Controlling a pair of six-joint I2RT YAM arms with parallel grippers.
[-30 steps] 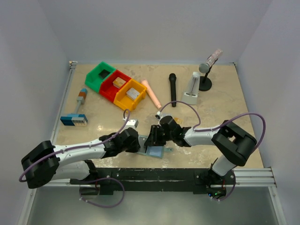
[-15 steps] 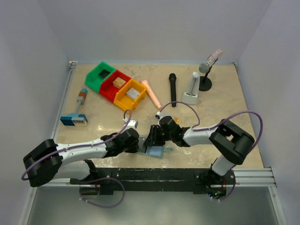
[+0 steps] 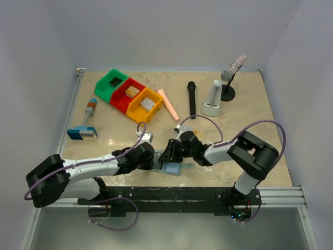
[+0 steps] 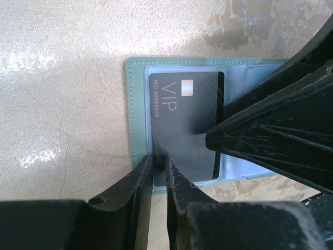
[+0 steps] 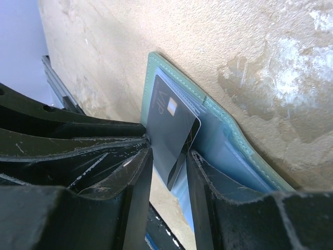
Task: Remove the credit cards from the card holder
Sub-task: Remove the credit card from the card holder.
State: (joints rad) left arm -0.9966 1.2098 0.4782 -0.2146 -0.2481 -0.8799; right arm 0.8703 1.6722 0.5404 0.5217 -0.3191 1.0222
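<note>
You have the right gripper [image 5: 167,167] open around a dark VIP card [image 4: 184,122] partway out of the card holder [image 4: 136,104] while the left gripper [image 4: 158,169] clamps the holder's edge, so this card doesn't look fully free yet.

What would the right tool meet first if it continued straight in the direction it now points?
Probably the dark VIP card, whose lower corner already sits between the right tool fingers. Just beyond it are the left tool and the teal card holder; depth is unclear.
</note>
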